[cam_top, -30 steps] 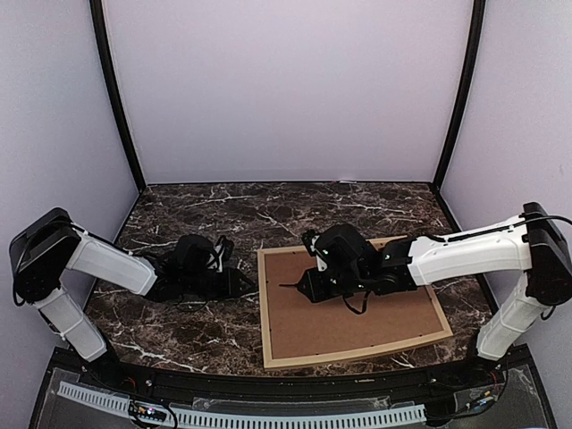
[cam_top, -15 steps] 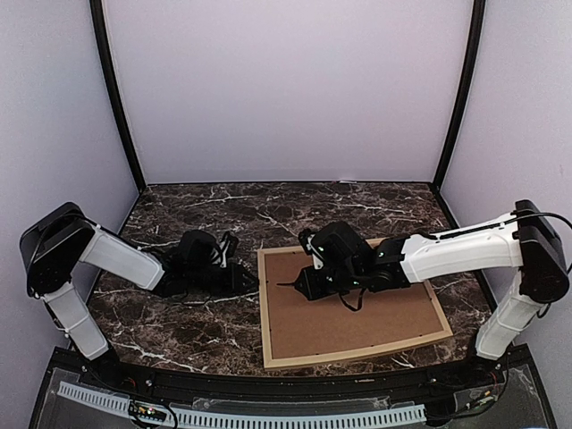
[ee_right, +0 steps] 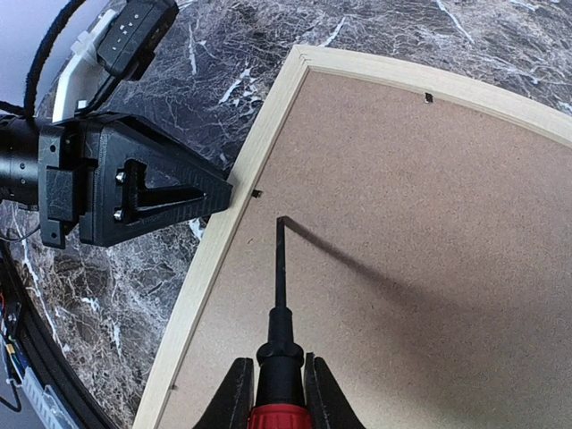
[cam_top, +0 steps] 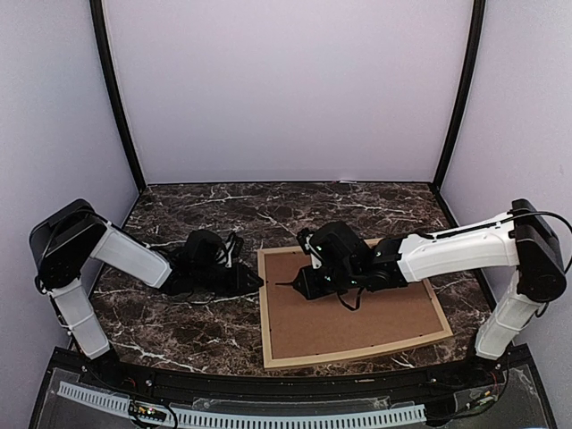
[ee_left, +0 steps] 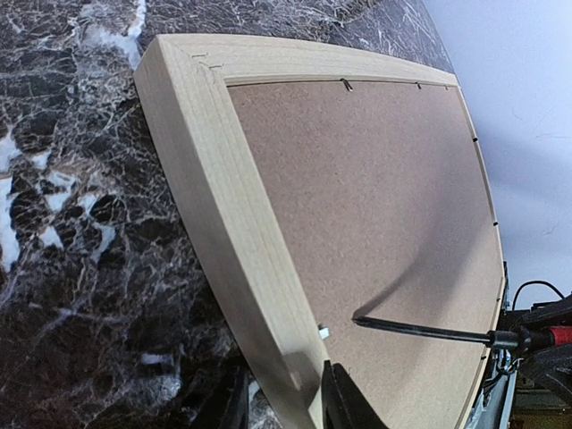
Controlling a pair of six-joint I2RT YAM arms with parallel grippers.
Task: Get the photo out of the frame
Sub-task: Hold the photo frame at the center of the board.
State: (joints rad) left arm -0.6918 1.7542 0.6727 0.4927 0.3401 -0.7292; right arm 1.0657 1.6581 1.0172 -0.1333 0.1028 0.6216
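The frame (cam_top: pixel 357 354) of light wood lies face down on the marble table, with the brown backing board (cam_top: pixel 366 313) filling it. The photo is hidden beneath that board. My left gripper (cam_top: pixel 256 282) is at the frame's left side; in the left wrist view its jaws (ee_left: pixel 284 393) straddle the moulding (ee_left: pixel 214 179), part open. My right gripper (ee_right: pixel 275 360) is shut on a red-handled screwdriver (ee_right: pixel 281 268). The black tip rests on the backing board (ee_right: pixel 429 250), close to a small metal tab (ee_right: pixel 256 193) by the left moulding.
More small tabs (ee_left: pixel 345 85) sit along the frame's inner edges. The dark marble table (cam_top: pixel 197 214) stretches behind and left of the frame. Pale walls with black posts (cam_top: pixel 114 98) close in the back and sides.
My left gripper has slid right to the frame's left edge and its jaws have narrowed around the moulding. The right gripper with the screwdriver has shifted slightly left.
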